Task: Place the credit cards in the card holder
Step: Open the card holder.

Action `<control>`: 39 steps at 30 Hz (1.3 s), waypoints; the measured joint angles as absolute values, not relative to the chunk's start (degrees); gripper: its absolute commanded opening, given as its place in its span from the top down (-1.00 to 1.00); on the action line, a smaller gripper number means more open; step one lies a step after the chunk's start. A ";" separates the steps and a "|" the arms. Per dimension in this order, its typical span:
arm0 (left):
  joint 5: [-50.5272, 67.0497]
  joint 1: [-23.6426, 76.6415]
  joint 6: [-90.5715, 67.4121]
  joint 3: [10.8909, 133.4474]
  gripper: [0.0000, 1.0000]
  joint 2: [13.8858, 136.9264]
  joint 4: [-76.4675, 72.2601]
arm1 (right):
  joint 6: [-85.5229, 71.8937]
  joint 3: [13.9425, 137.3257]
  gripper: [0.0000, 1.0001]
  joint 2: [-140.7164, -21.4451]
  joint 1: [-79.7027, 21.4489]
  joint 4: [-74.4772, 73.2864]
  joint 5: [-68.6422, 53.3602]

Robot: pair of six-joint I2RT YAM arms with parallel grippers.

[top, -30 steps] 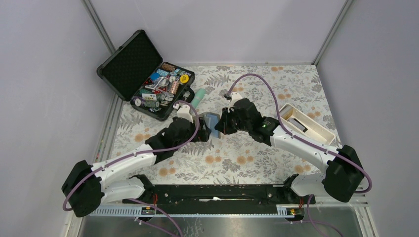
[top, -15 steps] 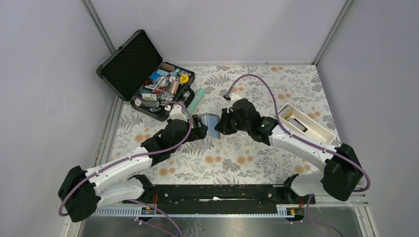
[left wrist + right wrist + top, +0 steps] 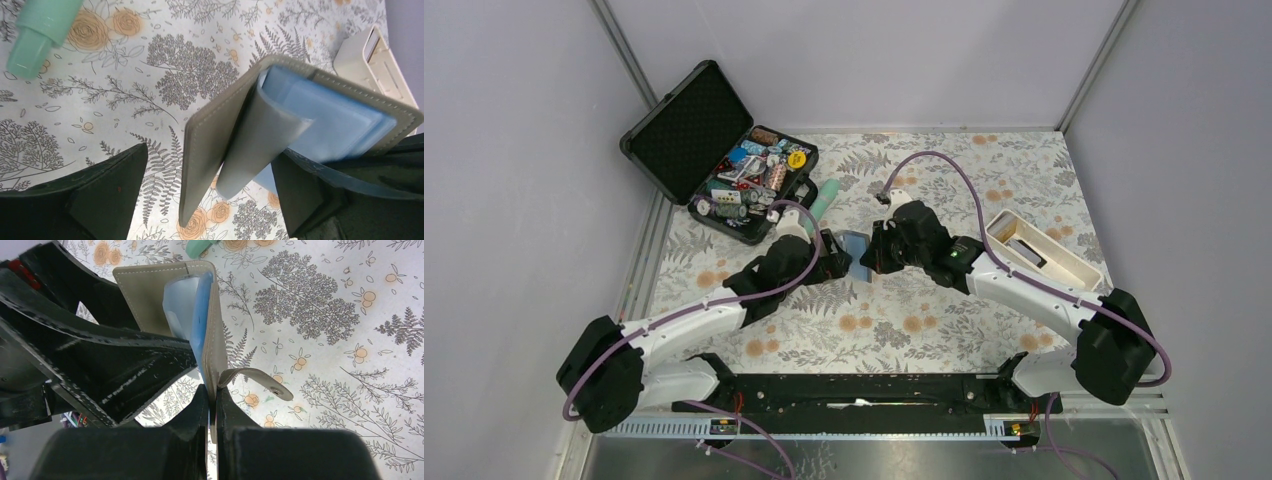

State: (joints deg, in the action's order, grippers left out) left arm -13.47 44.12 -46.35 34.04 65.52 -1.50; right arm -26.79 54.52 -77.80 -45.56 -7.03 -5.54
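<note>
The card holder [image 3: 150, 295], a blue card [image 3: 201, 310] in its pocket, hangs half-open above mid-tabletop [image 3: 325, 315]. The clenched right end effector [image 3: 214, 395] pinches one flap (presenting the pockets). The left end effector [image 3: 207, 172] straddles it, released, likely to spread it.

Card holder [image 3: 150, 295] edge inside right end effector [image 3: 214, 397]

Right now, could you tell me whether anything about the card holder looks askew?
The card holder is on edge, pinched by one cover in the shut jaws of the right gripper; its snap strap sticks out and an inner flap curls open.
</note>
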 measured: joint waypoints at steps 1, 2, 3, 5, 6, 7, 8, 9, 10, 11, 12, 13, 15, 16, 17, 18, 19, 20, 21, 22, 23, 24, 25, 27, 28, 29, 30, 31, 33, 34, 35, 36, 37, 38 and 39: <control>-13.13 44.12 -46.33 34.04 -0.79 65.93 -1.48 | -26.76 54.52 1.00 -77.80 -45.56 -7.05 -5.45; -12.78 44.12 -46.13 34.04 -0.65 66.28 -1.45 | -26.76 54.52 1.00 -77.80 -45.56 -7.05 -5.39; -12.53 44.12 -45.87 34.11 -0.53 66.52 -1.39 | -26.76 54.52 1.00 -77.80 -45.56 -7.03 -5.23; -12.40 44.12 -45.21 34.44 -0.37 66.61 -0.82 | -26.74 54.52 1.00 -77.80 -45.56 -7.03 -5.06; -12.40 44.12 -44.91 34.79 -0.34 66.61 -0.45 | -26.72 54.52 1.00 -77.80 -45.56 -7.03 -4.99; -12.43 44.12 -44.58 35.09 -0.31 66.61 -0.10 | -26.72 54.52 1.00 -77.80 -45.56 -7.03 -4.97; -12.45 44.12 -44.36 35.40 -0.30 66.61 0.08 | -26.70 54.52 1.00 -77.80 -45.56 -7.03 -4.95; -12.45 44.12 -44.16 35.48 -0.28 66.59 0.14 | -26.70 54.52 1.00 -77.82 -45.56 -7.03 -4.95; -12.43 44.12 -44.10 35.48 -0.27 66.57 0.19 | -26.68 54.52 1.00 -77.82 -45.56 -7.03 -4.95; -12.43 44.12 -43.99 35.48 -0.26 66.52 0.40 | -26.61 54.52 1.00 -77.84 -45.56 -7.03 -4.95; -12.43 44.12 -43.97 35.48 -0.25 66.48 0.54 | -26.59 54.52 1.00 -77.87 -45.56 -7.05 -4.95; -12.43 44.12 -43.97 35.48 -0.25 66.39 0.58 | -26.55 54.52 1.00 -77.91 -45.56 -7.07 -4.93; -12.43 44.12 -43.99 35.44 -0.24 65.93 0.78 | -26.44 54.52 1.00 -77.97 -45.56 -7.05 -4.82; -12.43 44.12 -43.99 35.29 -0.24 65.43 0.78 | -26.35 54.52 1.00 -78.02 -45.56 -7.07 -4.56; -12.45 44.12 -43.99 35.16 -0.24 65.04 0.80 | -26.30 54.52 1.00 -78.06 -45.56 -7.07 -4.32; -12.45 44.12 -43.99 34.98 -0.22 64.49 0.82 | -26.24 54.52 1.00 -78.08 -45.56 -7.07 -4.01; -12.45 44.12 -43.99 34.87 -0.21 64.05 0.84 | -26.17 54.52 1.00 -78.13 -45.56 -7.07 -3.92; -12.45 44.12 -43.99 34.74 -0.19 63.64 0.82 | -26.15 54.52 1.00 -78.17 -45.56 -7.07 -3.92; -12.45 44.12 -43.99 34.59 -0.17 63.16 0.84 | -26.13 54.52 1.00 -78.22 -45.56 -7.07 -3.92; -12.45 44.12 -44.01 34.39 -0.14 62.78 0.82 | -26.13 54.52 1.00 -78.24 -45.56 -7.09 -3.92; -12.45 44.05 -44.01 34.20 -0.09 62.46 0.82 | -26.13 54.52 1.00 -78.28 -45.56 -7.07 -3.92; -12.45 43.99 -44.03 34.02 -0.04 62.30 0.84 | -26.13 54.52 1.00 -78.30 -45.56 -7.09 -3.95; -12.45 43.88 -44.03 33.93 0.01 62.28 0.84 | -26.13 54.52 1.00 -78.30 -45.56 -7.09 -3.95; -12.45 43.70 -44.10 33.67 0.06 62.28 0.80 | -26.13 54.52 1.00 -78.30 -45.56 -7.09 -3.95; -12.40 43.53 -44.07 33.45 0.09 62.26 0.82 | -26.13 54.52 1.00 -78.30 -45.56 -7.09 -3.97; -12.38 43.42 -44.10 33.21 0.11 62.26 0.80 | -26.13 54.52 1.00 -78.30 -45.56 -7.09 -3.99; -12.32 43.24 -44.18 32.97 0.14 62.26 0.82 | -26.13 54.52 1.00 -78.30 -45.56 -7.09 -3.99; -12.23 43.09 -44.23 32.84 0.18 62.26 0.80 | -26.13 54.52 1.00 -78.30 -45.56 -7.09 -3.99; -12.19 42.81 -44.49 32.64 0.21 62.24 0.82 | -26.13 54.52 1.00 -78.30 -45.56 -7.09 -3.99; -12.19 42.70 -44.62 32.58 0.23 62.17 0.84 | -26.13 54.52 1.00 -78.30 -45.56 -7.09 -3.97; -12.19 42.63 -44.66 32.45 0.25 61.98 0.84 | -26.13 54.52 1.00 -78.30 -45.56 -7.09 -3.97; -12.19 42.57 -44.71 32.29 0.28 61.63 0.84 | -26.13 54.52 1.00 -78.30 -45.56 -7.09 -3.97; -12.14 42.50 -44.80 32.14 0.30 61.21 0.91 | -26.13 54.52 1.00 -78.30 -45.56 -7.09 -3.99; -12.12 42.39 -44.86 31.99 0.33 60.77 0.91 | -26.13 54.52 1.00 -78.30 -45.56 -7.07 -3.99; -11.86 42.28 -44.86 31.66 0.36 60.23 0.73 | -26.13 54.52 1.00 -78.30 -45.56 -7.09 -3.99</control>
State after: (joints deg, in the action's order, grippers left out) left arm -11.86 42.28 -44.86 31.66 60.23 0.73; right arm -26.13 54.52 -78.30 -45.56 -7.09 -3.99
